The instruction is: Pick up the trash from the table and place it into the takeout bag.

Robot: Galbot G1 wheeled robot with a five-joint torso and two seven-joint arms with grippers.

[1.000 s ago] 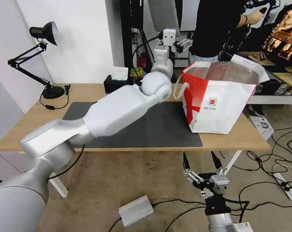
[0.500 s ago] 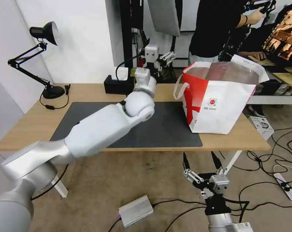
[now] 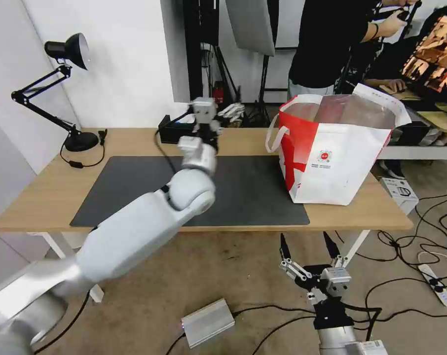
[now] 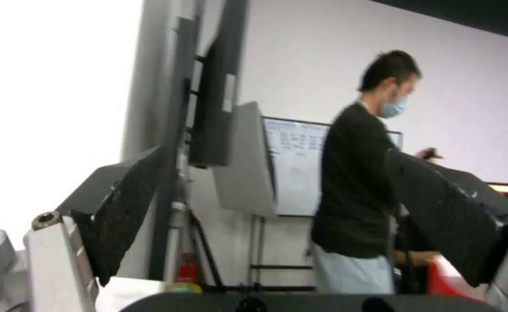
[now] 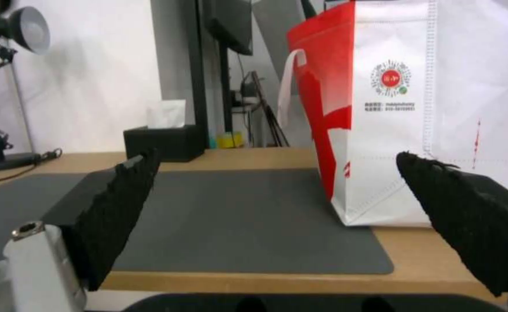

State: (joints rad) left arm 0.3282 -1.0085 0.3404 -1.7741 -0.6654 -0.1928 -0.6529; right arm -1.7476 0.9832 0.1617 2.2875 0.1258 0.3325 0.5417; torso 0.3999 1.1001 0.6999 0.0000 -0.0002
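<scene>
The left gripper [image 3: 232,111] is hanging in the air above the far edge of the worktop [image 3: 46,190], beside the black tissue box [image 3: 174,129]; its wrist view shows the 2 black pads [image 4: 121,212] spread wide with nothing between them. The right gripper [image 3: 307,251] is parked low, in front of the worktop's near edge, its fingers likewise wide apart and empty. The takeout bag [image 3: 332,162] is standing upright at the right end of the dark grey mat [image 3: 253,197], its mouth open. No bowl or cup is lying on the mat or the bare wood, so the trash is probably already inside the bag, though its contents cannot be made out through the silvery lining.

The main risk is the left arm's long reach: the white loop handle [image 3: 273,135] is sticking out toward it, and a sweep rightward could snag the loop and tip the bag. A low pass could also be knocking the tissue box off the back edge.
</scene>
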